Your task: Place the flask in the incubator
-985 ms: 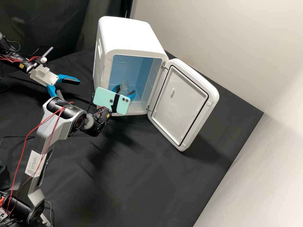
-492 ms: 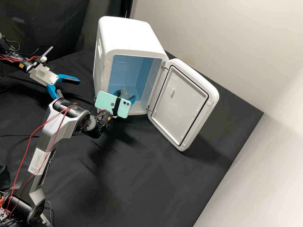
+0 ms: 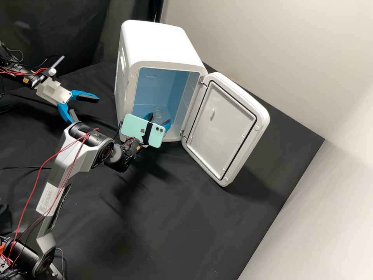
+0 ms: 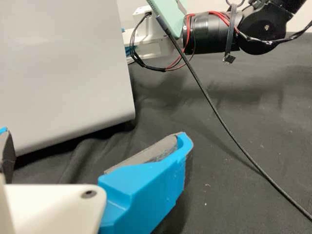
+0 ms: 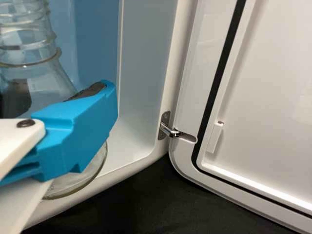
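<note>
Flask (image 3: 157, 112): upright inside the incubator (image 3: 155, 42), at its front.
Right pincer (image 3: 158, 119): clamped on the flask's body.
Left pincer (image 3: 83, 109): spread wide, holding nothing, beside the incubator's outer wall.
Incubator: near the counter's (image 3: 175, 214) far edge, door (image 3: 225, 128) open.

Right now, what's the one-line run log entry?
flask: inside incubator | right gripper: shut on flask | left gripper: open | door: open

A wrinkled black cloth (image 3: 186, 217) spreads below a pale wall (image 3: 291, 46) and a dark curtain (image 3: 58, 31)
</note>
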### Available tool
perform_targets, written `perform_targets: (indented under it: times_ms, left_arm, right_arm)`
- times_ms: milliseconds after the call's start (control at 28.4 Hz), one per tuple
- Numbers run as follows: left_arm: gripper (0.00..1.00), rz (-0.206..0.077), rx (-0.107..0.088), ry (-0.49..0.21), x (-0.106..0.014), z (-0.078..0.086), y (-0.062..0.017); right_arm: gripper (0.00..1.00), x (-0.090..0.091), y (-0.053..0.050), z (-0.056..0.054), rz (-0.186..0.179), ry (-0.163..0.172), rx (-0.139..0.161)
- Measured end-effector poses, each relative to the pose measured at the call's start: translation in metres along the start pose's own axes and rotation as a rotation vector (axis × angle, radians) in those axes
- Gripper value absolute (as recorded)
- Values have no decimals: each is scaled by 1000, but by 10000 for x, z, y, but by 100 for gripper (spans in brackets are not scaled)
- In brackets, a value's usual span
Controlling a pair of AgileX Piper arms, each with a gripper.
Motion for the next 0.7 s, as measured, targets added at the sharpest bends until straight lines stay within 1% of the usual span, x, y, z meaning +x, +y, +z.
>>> perform_targets:
  times_ms: [317,422,703]
  left_arm:
    - [100,1,2,-2,0,5,3]
    - [100,10,8,-2,-9,11,20]
    - [100,7,7,-13,1,34,17]
  right_arm:
    - [0,9,3,34,0,2,-6]
    - [0,17,11,29,4,4,-6]
    - [0,18,7,31,3,4,-6]
